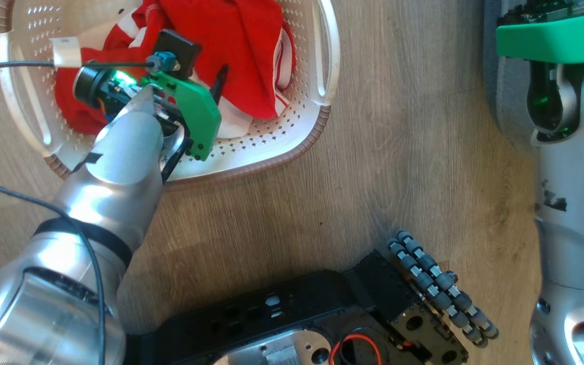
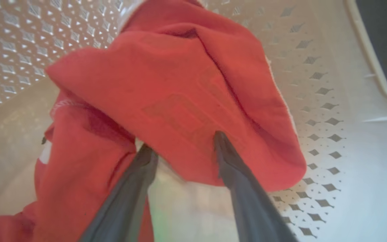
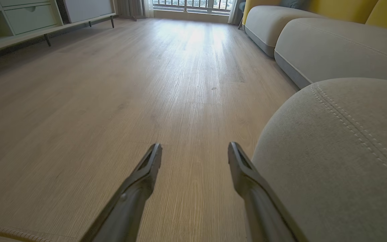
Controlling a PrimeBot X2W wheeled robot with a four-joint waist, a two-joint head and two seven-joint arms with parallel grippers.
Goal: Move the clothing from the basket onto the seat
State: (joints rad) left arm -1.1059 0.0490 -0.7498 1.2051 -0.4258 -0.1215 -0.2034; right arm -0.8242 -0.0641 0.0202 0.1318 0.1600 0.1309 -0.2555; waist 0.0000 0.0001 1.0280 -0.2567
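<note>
Clothing (image 1: 241,45): we see red garments with white stripes and panels heaped inside the basket (image 1: 302,114); in the left wrist view a thick red fold (image 2: 180,101) rises against the perforated wall (image 2: 317,111).
Basket: it stands on the wooden floor (image 1: 398,152), with its brown rim towards us.
Left end effector (image 2: 183,143): it sits low inside the basket. We find its two fingers (image 2: 228,158) spread wide, with both tips against the red fold and nothing pinched between them.
Right end effector (image 3: 195,148): we see its fingers wide apart and holding nothing, well above the floor (image 3: 113,101) and just beside the seat (image 3: 341,151).
Seat: a grey cushion with a rounded corner and a light stitched seam. It lies to the right of the fingers in the right wrist view.
</note>
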